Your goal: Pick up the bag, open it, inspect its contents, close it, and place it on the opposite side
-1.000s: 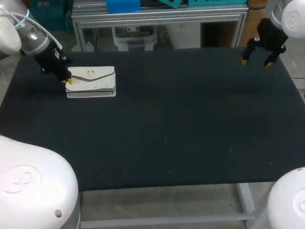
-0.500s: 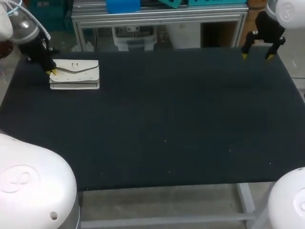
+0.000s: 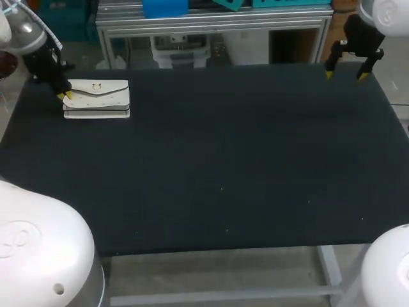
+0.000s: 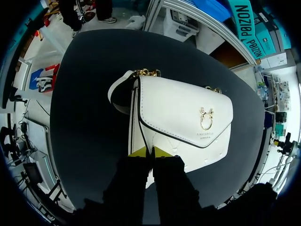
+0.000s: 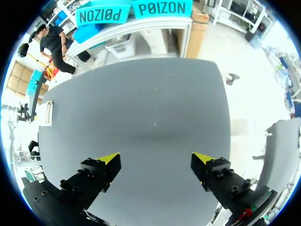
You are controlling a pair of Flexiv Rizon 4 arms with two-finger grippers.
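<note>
One white bag (image 3: pixel 96 99) far left on black table (image 3: pixel 223 160), edge pinched by left gripper (image 3: pixel 64 95); right gripper (image 3: pixel 346 75) spread wide.

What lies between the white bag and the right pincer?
Nothing; in the head view only bare table lies between the bag and the right pincer.

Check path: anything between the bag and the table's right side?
Nothing visible. The bag, pinched by the left gripper, lies far left. The table from there across to the open right gripper shows no objects.
</note>
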